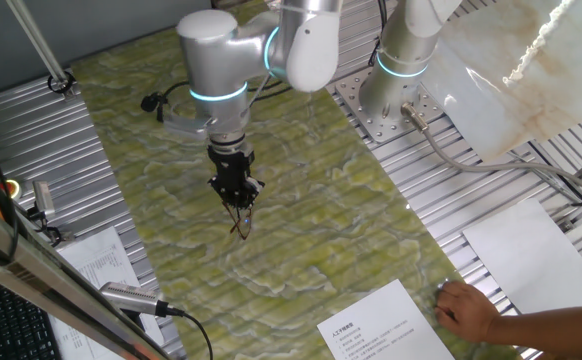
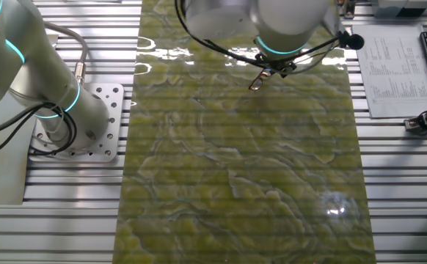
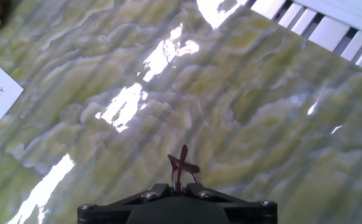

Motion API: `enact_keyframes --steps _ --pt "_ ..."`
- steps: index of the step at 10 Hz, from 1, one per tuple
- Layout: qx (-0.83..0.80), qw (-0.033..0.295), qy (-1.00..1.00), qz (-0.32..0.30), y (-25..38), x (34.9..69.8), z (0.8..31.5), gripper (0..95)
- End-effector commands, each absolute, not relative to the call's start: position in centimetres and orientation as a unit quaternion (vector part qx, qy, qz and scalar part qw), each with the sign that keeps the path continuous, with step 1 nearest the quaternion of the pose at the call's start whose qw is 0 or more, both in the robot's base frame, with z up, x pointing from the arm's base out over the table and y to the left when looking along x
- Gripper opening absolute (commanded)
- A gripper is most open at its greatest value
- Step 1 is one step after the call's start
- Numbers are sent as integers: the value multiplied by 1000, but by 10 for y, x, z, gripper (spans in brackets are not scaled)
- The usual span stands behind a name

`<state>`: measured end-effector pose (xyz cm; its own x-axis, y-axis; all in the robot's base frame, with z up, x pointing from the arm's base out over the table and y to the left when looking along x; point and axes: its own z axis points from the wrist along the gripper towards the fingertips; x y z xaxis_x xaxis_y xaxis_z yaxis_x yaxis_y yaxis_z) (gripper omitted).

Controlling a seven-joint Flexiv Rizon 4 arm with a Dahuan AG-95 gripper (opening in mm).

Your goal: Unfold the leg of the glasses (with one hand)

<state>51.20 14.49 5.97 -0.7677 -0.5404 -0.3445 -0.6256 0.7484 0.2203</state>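
Glasses point(image 1: 241, 222) hang from my hand point(image 1: 238, 203) left of centre in one fixed view, my black fingers pinched shut on the thin reddish frame above the green marbled mat point(image 1: 311, 220); a person's bare hand point(image 1: 466, 310) rests at lower right beside a printed sheet point(image 1: 386, 325). In the other fixed view, my arm fills the top centre and the glasses point(image 2: 256, 83) dangle small beneath it. In the hand view, at bottom centre, my fingers point(image 3: 161, 190) clamp the glasses point(image 3: 181, 167), whose wire crosses above them.
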Motion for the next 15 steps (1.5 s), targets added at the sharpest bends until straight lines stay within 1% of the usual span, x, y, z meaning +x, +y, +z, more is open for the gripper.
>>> enact_keyframes --steps 1,2,5,13,14,15 --pt "-316 147 922 168 145 512 61 0" --pt "-316 160 919 172 145 512 62 0" --pt "-314 173 917 177 144 510 66 0" --pt "-320 158 919 168 146 510 74 0" --pt "-321 154 920 163 146 510 75 190" --pt "-327 144 922 147 147 510 78 190"
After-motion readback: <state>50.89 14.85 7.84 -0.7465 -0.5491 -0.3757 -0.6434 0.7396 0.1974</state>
